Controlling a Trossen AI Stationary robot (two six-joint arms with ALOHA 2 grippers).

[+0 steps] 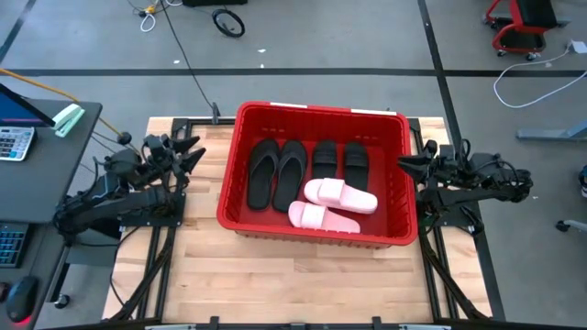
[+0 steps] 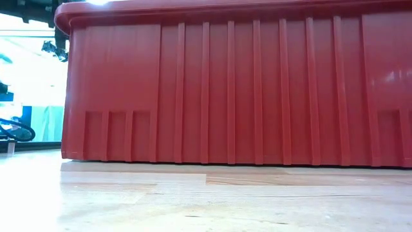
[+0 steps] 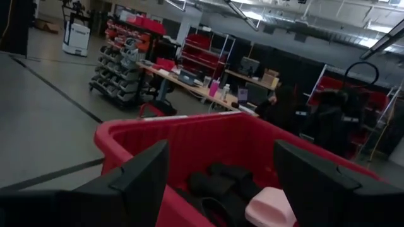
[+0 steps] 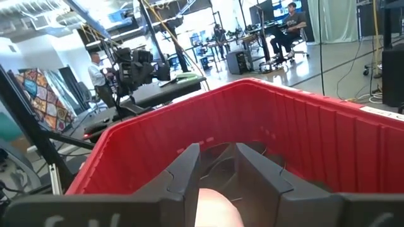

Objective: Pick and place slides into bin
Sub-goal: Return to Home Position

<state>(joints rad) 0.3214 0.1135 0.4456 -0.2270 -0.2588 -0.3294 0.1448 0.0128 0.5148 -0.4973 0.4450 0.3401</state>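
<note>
The red bin point(image 1: 321, 112) stands on the middle of the wooden table and fills the low view point(image 2: 232, 90). Inside it lie two black flip-flops point(image 1: 275, 174) at the left, two black wide-strap slides point(image 1: 339, 158) at the far right, and two pale pink slides point(image 1: 335, 203) at the near side, one partly on the other. My left gripper point(image 1: 188, 151) hovers outside the bin's left wall, open wide and empty point(image 3: 221, 148). My right gripper point(image 1: 408, 165) hovers at the bin's right wall, its fingers a narrow gap apart and empty point(image 4: 218, 151).
Bare wooden table point(image 1: 303, 284) lies in front of the bin. A desk with a calculator point(image 1: 14, 142) stands off the table's left side. People and shelves show in the room beyond point(image 4: 290, 19).
</note>
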